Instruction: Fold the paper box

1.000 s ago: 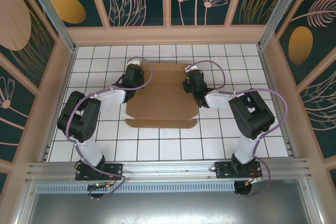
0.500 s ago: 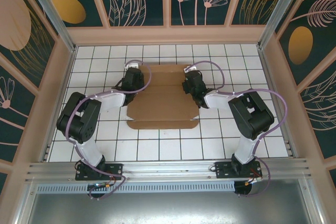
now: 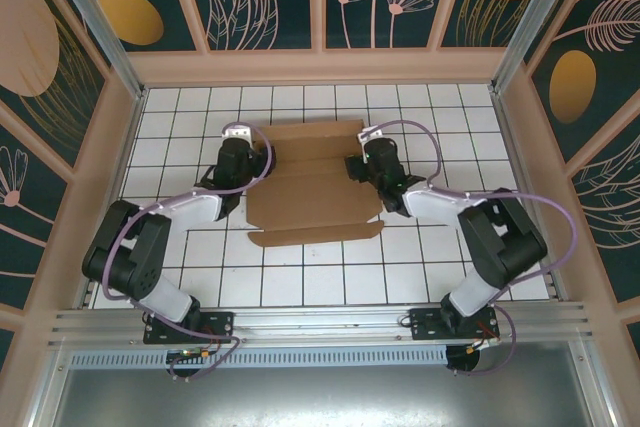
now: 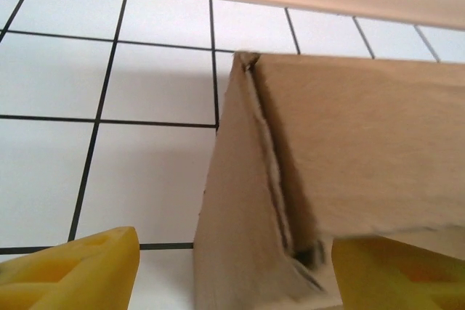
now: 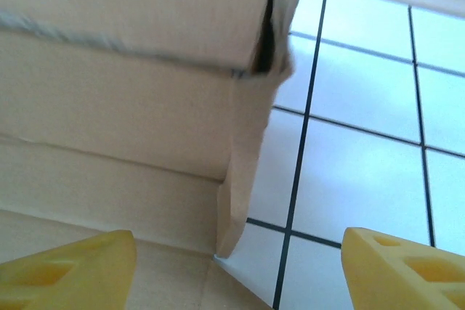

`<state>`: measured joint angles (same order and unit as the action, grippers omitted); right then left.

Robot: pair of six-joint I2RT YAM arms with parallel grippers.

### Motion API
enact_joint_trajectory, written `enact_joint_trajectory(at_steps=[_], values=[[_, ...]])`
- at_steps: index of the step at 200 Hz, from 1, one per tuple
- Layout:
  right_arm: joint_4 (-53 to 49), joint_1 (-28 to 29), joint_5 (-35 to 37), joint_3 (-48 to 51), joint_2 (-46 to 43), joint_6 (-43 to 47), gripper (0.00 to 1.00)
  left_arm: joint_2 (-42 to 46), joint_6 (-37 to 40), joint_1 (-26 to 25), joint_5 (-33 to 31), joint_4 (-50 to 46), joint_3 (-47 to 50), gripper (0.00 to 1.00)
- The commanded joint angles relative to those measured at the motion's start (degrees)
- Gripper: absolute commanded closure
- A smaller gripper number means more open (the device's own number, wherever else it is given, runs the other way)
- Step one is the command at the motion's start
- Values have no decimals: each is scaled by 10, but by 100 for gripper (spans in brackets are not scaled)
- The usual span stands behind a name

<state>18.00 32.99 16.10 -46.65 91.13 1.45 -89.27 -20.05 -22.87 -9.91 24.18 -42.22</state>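
The paper box point(image 3: 315, 192) is a brown cardboard sheet with creased panels, lying mid-table between my two arms. My left gripper point(image 3: 258, 159) is at its left edge and stands open. In the left wrist view a raised side flap point(image 4: 240, 237) rises between the yellow fingertips point(image 4: 80, 270), with the left one apart from it. My right gripper point(image 3: 360, 162) is at the box's right edge, also open. In the right wrist view the folded far panel point(image 5: 138, 12) and a small end tab point(image 5: 243, 179) lie ahead of that gripper's widely spread fingers point(image 5: 407, 270).
The white tiled tabletop point(image 3: 450, 247) is walled by a tan frame point(image 3: 320, 65) at the back and sides. A metal rail point(image 3: 320, 322) runs along the near edge by the arm bases.
Both grippers went from shut to open, letting go of the box's side edges. The left arm's elbow swung down and outward, the right arm shifted right, and the box moved slightly.
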Motion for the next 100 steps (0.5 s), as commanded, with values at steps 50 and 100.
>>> enact_joint_trajectory(at_steps=[50, 100], values=[[-4, 6, -37, 55, -159, -23, 27, 159, -47, 0, 54, 21, 99, 31], [-33, -56, -125, -14, -159, -90, 26, 229, -103, 23, 81, 11, 61, 26]])
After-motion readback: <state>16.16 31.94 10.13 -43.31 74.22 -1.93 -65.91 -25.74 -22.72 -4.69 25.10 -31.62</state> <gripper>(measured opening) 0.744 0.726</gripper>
